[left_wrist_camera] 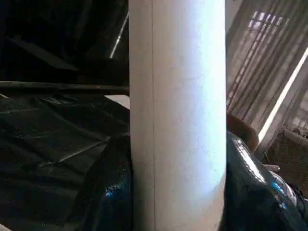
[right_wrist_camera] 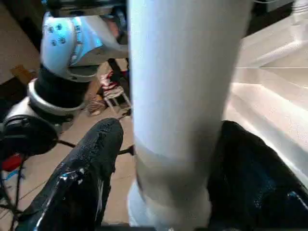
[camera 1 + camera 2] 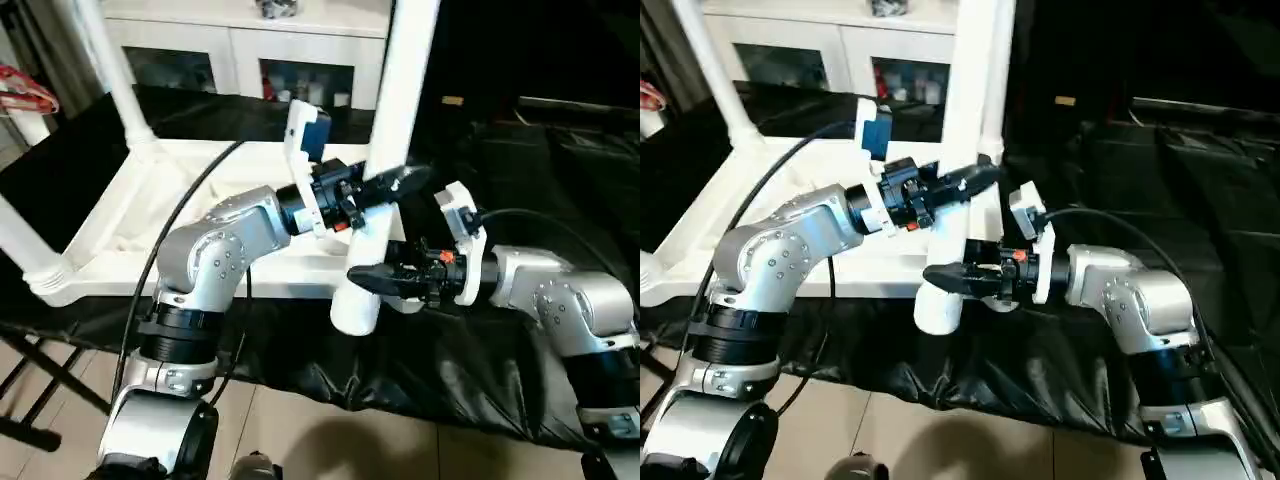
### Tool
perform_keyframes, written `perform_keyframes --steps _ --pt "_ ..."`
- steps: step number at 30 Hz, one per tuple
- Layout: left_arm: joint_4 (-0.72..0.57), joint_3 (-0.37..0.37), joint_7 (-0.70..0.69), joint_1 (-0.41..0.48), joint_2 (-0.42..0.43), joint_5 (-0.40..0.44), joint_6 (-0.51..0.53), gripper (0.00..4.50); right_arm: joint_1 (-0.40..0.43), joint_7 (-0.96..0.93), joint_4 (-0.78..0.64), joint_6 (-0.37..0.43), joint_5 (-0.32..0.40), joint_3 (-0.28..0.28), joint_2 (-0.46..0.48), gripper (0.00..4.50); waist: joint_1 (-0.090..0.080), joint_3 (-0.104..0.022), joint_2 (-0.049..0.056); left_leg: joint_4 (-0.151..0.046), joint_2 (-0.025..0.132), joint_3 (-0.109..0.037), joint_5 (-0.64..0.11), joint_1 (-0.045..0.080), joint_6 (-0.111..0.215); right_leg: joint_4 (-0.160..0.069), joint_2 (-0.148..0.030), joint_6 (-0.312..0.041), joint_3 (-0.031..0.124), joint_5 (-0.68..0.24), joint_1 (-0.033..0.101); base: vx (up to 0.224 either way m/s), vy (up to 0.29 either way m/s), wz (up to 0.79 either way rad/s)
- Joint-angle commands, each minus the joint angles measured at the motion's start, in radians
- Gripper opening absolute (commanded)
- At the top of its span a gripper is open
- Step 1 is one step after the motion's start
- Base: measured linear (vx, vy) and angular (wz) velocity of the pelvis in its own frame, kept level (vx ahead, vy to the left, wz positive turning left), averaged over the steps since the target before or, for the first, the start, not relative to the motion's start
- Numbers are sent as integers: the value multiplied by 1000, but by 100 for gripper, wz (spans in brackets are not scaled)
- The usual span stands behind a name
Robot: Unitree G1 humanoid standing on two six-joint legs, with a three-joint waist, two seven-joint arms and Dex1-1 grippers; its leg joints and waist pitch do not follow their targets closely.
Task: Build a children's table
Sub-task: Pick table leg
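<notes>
Left eye view: we note the left gripper [image 3: 392, 187] clenched on and right gripper [image 3: 372, 277] open around one upright table leg [image 3: 397, 110], its top cut off. It is held in the air at the near edge of the upturned tabletop [image 3: 200, 215]; our arms hide the socket.

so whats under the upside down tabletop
A black cover lies under the white tabletop and hangs over the front edge. Whatever supports it is hidden beneath that cover.

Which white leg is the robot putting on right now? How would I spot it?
Find the upside-down white table top on the black cloth. At its near edge, one leg is held in the air by the left tool, with the right tool open around it. The other legs stand alone in corner sockets.
</notes>
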Motion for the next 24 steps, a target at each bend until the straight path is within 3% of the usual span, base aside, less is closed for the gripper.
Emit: perform_keyframes --steps 1,24 --pt "-33 -11 -4 -8 -1 -18 12 186 -20 14 12 4 4 15 -4 331 -2 -79 -23 -55 13 0 -152 9 33 -77 -67 -115 36 -308 69 0 0 0" --pt "-35 -21 -5 -11 -15 -34 25 186 -52 36 72 -21 -32 42 21 331 -2 -79 -23 -54 13 0 -146 10 28 -76 -66 -113 36 -304 69 0 0 0"
